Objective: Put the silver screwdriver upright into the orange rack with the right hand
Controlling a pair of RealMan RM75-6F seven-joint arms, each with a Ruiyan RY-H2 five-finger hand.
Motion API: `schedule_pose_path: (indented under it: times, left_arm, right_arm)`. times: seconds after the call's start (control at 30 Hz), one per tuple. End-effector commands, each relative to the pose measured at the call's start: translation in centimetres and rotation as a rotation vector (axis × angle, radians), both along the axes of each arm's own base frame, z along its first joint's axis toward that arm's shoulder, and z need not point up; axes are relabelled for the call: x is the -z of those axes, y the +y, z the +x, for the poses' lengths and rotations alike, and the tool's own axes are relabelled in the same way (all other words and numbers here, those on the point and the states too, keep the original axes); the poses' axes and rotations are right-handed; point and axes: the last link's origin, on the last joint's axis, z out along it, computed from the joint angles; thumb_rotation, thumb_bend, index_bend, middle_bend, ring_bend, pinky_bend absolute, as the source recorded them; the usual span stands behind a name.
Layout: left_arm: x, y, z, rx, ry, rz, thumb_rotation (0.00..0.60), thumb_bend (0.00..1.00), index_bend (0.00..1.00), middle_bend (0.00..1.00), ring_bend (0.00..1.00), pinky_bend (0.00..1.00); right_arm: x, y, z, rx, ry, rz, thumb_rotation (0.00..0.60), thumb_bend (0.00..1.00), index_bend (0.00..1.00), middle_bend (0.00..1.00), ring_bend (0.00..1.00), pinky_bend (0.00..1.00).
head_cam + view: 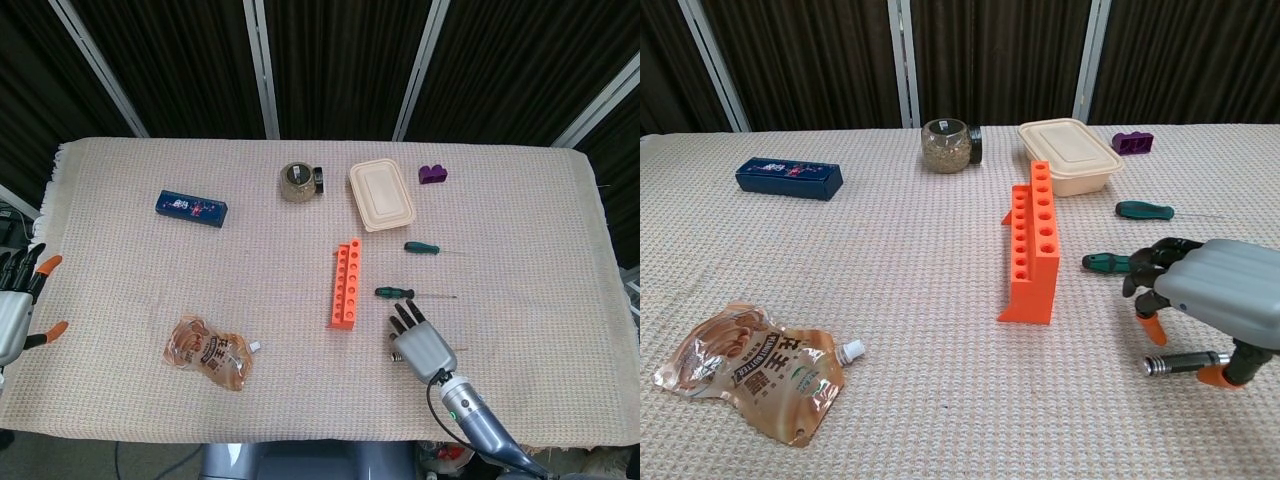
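Observation:
The silver screwdriver point(1185, 362) lies flat on the cloth, right of the orange rack point(345, 285) point(1032, 250). My right hand point(422, 340) point(1210, 300) hangs directly over it with fingers spread downward, holding nothing. In the chest view the thumb tip point(1214, 376) sits right beside the shaft and another fingertip point(1152, 328) hangs just behind the handle. The head view hides the screwdriver under the hand. The rack stands empty, its holes facing up. My left hand point(12, 312) hovers above the table's left edge, fingers apart, empty.
Two green-handled screwdrivers point(395, 292) point(420, 247) lie just beyond my right hand. Farther back are a beige lunch box point(380, 194), a jar point(297, 182) and a purple piece point(432, 174). A blue box point(191, 208) and a snack pouch point(207, 352) lie to the left.

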Motion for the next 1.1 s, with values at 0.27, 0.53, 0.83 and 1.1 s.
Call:
schedule_pose_path:
  times: [0.27, 0.53, 0.83, 1.1]
  left_arm:
    - [0.0, 0.1, -0.3, -0.011, -0.004, -0.005, 0.6, 0.13, 0.13, 0.0, 0.0, 0.0]
    - [0.1, 0.1, -0.5, -0.016, -0.009, -0.007, 0.6, 0.13, 0.14, 0.0, 0.0, 0.0]
    - [0.1, 0.3, -0.5, -0.019, -0.008, -0.011, 0.6, 0.13, 0.13, 0.0, 0.0, 0.0]
    - [0.0, 0.3, -0.6, -0.023, -0.005, -0.01, 0.6, 0.13, 0.14, 0.0, 0.0, 0.0]
  right_arm:
    - [0.8, -0.1, 0.6, 0.02, -0.023, 0.008, 0.6, 0.22, 0.48, 0.14, 0.0, 0.0]
    - [1.2, 0.0, 0.7, 0.048, -0.05, 0.013, 0.6, 0.23, 0.46, 0.1, 0.0, 0.0]
    - [1.8, -0.1, 0.9, 0.069, -0.071, 0.014, 0.6, 0.23, 0.46, 0.1, 0.0, 0.0]
    - [2.3, -0.5, 0.8, 0.08, -0.075, 0.01, 0.6, 0.25, 0.51, 0.11, 0.0, 0.0]
